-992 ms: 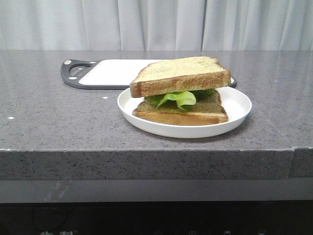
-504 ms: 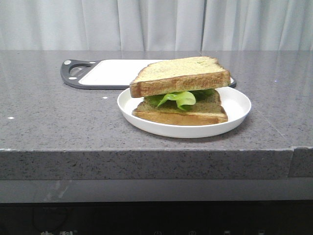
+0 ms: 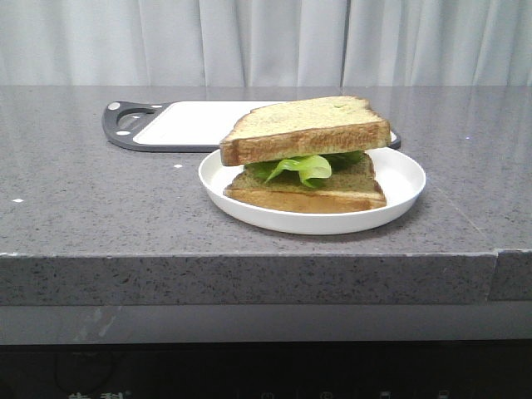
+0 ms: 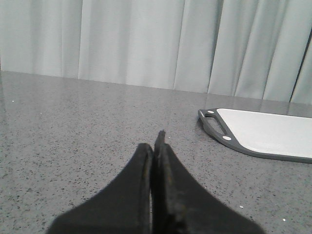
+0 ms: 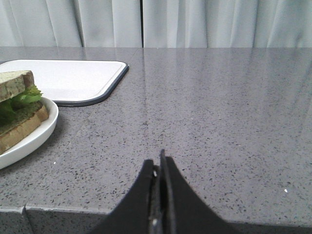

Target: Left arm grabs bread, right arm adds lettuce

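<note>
Both grippers are pressed shut with nothing between them: the left gripper [image 4: 156, 146] shows its two black fingers closed tip to tip over bare desk, and the right gripper [image 5: 158, 168] is likewise closed near the desk's front edge. Neither arm appears in the front view, so both stand clear of the work, which fits a task judged complete. On the desk [image 3: 91, 208], towards the front edge and right of centre, sits a white plate [image 3: 407, 179]. It holds a stacked sandwich: a lower slice [image 3: 307, 198] lies flat on the plate, the lettuce [image 3: 303, 168] rests on it with a ruffled lobe showing at the front, and the bread [image 3: 306, 129] lies on top, tilted slightly, its left side lower. The tilt is probably caused by the bunched leaf beneath. The lettuce is held in place only by the weight of the upper slice. Behind the plate, towards the desk's rear, lies a white cutting board [image 3: 195, 120] with a dark rim and handle; it carries nothing visible. The right wrist view confirms the plate sits just in front of the board, whether touching it cannot be told.
</note>
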Motion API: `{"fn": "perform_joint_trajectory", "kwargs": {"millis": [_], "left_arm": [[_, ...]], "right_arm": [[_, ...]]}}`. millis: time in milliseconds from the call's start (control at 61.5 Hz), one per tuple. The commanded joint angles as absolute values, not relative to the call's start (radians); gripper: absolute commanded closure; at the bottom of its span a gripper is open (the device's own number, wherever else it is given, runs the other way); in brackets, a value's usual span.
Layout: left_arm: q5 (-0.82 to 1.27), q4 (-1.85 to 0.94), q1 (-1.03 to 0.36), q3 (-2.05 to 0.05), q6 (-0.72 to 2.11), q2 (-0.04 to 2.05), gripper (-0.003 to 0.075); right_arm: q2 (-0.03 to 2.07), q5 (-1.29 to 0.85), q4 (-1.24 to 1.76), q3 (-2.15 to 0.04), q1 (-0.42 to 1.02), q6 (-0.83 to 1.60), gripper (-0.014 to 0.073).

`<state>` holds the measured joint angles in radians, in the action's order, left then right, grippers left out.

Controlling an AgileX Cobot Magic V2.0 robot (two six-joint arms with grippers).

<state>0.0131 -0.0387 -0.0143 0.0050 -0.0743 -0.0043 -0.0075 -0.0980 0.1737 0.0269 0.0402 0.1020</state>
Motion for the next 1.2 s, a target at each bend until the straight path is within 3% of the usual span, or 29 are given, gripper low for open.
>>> {"fn": "perform_joint_trajectory", "kwargs": {"millis": [0, 325, 1188], "left_arm": [[-0.07, -0.043, -0.014, 0.011, -0.072, -0.021, 0.0741], [-0.07, -0.043, -0.014, 0.011, -0.072, -0.021, 0.0741], [-0.07, -0.043, -0.014, 0.011, -0.072, -0.021, 0.0741]], "right_arm": [[-0.031, -0.013, 0.175, 0.024, 0.034, 0.109, 0.0661], [-0.031, 0.082, 0.027, 0.024, 0.034, -0.067, 0.0661], [-0.031, 0.08, 0.027, 0.024, 0.034, -0.071, 0.0661]]}}
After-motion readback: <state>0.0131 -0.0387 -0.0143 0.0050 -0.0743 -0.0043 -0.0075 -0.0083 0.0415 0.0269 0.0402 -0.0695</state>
